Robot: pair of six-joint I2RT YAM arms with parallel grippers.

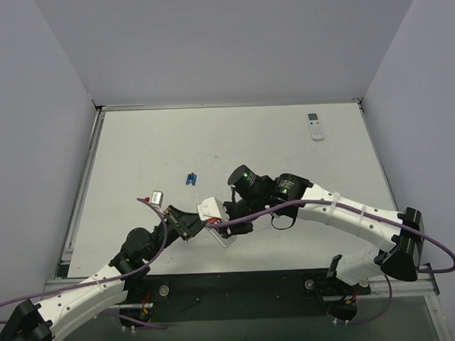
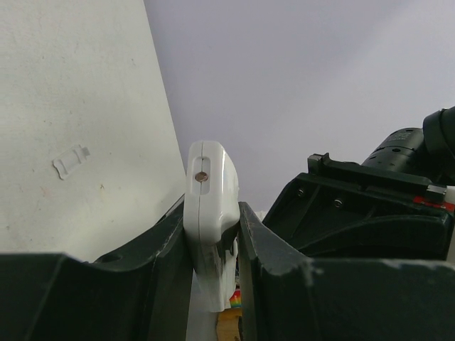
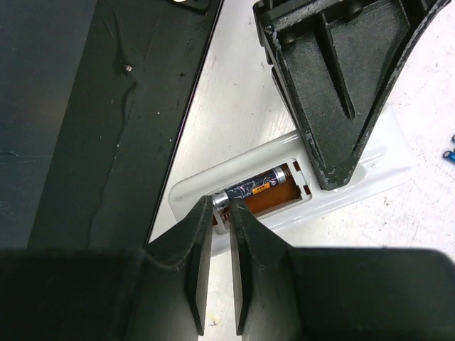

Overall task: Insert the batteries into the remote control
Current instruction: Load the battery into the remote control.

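My left gripper is shut on the white remote control and holds it on edge above the table. In the right wrist view the remote has its back compartment open, with one dark blue battery lying in it. My right gripper is almost shut with a narrow gap. Its tips sit at the battery's silver end and grip nothing. Two blue batteries lie side by side on the table, beyond the grippers.
A second white remote lies at the far right of the table. A small flat white piece lies on the table to the left of the held remote. The dark front rail runs close by the right gripper.
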